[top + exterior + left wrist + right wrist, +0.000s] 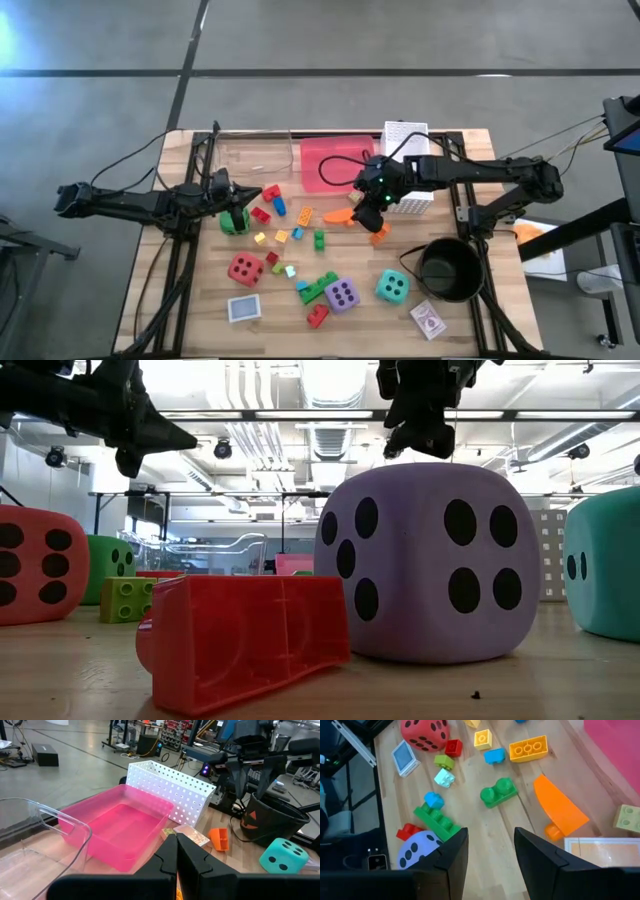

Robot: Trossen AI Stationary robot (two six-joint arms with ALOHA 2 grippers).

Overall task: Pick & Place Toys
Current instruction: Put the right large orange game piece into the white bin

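Note:
My left gripper [238, 200] is shut and empty, raised above the green die [236, 222], which rests on the table; its fingers show closed in the left wrist view [176, 856]. My right gripper [364, 212] is open and empty, pointing down above the table's middle [490, 855], over bare wood between a green brick [498, 792] and an orange piece [560, 811]. The red die [245, 268], purple die [342, 294] and teal die [392, 286] sit near the front. Small bricks [300, 215] lie scattered in the middle. Card packs [244, 308] [428, 320] lie at the front.
A pink tray [335, 160] and a clear tray [255, 155] stand at the table's far edge, with a white mesh basket [407, 205] to the right of the pink tray. A black round pot [450, 268] stands at the right front.

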